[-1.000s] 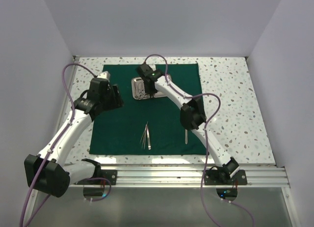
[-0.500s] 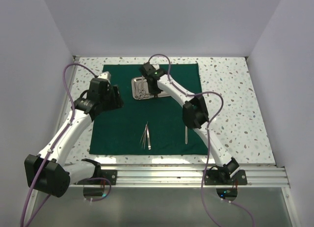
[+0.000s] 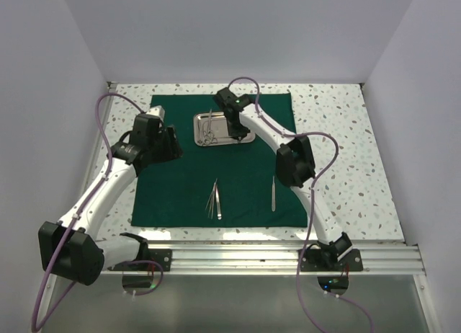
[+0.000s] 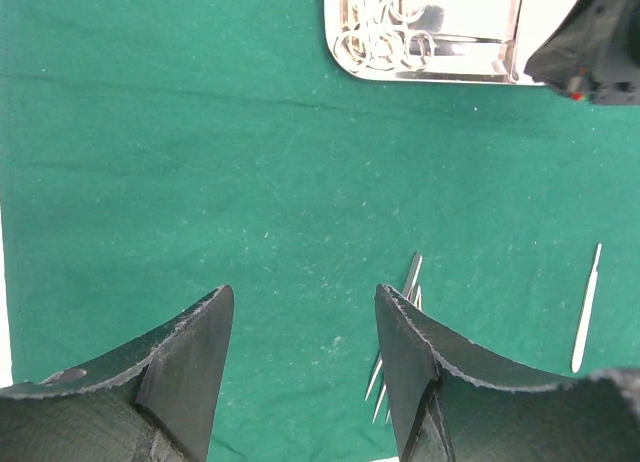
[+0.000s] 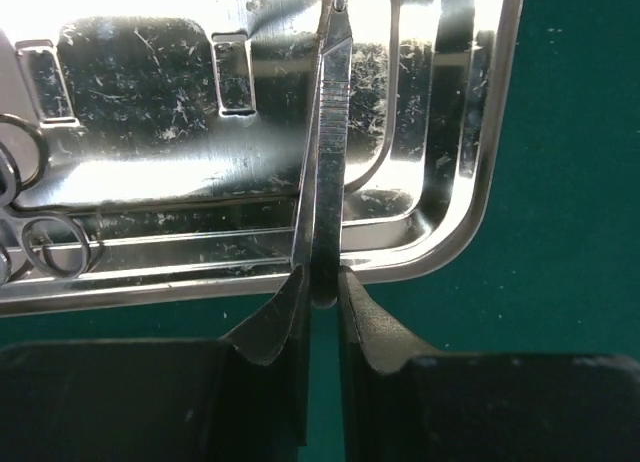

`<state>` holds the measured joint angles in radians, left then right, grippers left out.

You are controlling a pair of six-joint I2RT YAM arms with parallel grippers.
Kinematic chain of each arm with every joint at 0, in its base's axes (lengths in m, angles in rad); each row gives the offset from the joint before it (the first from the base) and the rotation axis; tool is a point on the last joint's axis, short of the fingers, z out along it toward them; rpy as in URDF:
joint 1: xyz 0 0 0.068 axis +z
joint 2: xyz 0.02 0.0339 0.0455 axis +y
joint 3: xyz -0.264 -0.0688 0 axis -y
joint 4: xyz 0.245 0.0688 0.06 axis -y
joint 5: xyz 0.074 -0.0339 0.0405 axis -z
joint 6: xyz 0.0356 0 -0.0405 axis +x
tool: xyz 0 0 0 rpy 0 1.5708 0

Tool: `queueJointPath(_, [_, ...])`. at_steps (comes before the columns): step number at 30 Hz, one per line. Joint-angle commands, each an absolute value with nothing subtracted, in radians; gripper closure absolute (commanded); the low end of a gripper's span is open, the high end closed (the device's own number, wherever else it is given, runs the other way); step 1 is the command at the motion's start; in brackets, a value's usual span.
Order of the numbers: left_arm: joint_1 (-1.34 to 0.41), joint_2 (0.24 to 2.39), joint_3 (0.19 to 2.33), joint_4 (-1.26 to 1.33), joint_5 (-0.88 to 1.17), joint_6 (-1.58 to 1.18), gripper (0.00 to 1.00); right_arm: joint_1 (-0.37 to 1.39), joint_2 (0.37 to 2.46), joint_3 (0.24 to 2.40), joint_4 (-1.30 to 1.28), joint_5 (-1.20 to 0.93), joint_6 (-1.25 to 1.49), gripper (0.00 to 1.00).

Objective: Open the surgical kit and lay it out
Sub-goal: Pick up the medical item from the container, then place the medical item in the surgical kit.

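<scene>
Step in hand: unloading the steel tray (image 5: 470, 217). At frame bottom, right gripper (image 5: 322, 282) narrowly pinches a thin steel instrument (image 5: 326, 132). Left gripper (image 4: 305, 327) is wide and empty. Next move calls for a clean lift onto the green cloth (image 4: 200, 172).

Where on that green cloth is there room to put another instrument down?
Bare cloth: between the tweezers and the lone handle, and left of the tweezers. Crowded around the tray, where the right tool grips a thin instrument.
</scene>
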<state>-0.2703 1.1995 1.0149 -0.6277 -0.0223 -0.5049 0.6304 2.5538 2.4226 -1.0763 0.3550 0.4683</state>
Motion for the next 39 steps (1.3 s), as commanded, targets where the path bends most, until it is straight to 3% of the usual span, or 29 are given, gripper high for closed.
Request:
queueJointPath(1, [-0.262, 1.206, 1.040, -0.594, -0.005, -0.515, 0.38, 0.618, 2.435, 2.422, -1.085, 0.354, 0.449, 1.00])
queueJointPath(12, [-0.262, 1.226, 1.054, -0.595, -0.005, -0.517, 0.39, 0.583, 2.358, 2.398, -1.068, 0.342, 0.434, 1.00])
queueJointPath(27, [-0.264, 1.321, 1.101, -0.551, 0.063, -0.515, 0.41, 0.568, 2.041, 2.054, -1.012, 0.353, 0.426, 1.00])
queueJointPath(30, [-0.265, 1.354, 1.117, -0.531, 0.072, -0.509, 0.41, 0.566, 1.933, 1.919, -0.997, 0.334, 0.439, 1.00])
queueJointPath(39, [-0.282, 1.557, 1.319, -0.512, 0.083, -0.466, 0.41, 0.572, 1.550, 1.178, -0.760, 0.157, 0.494, 1.00])
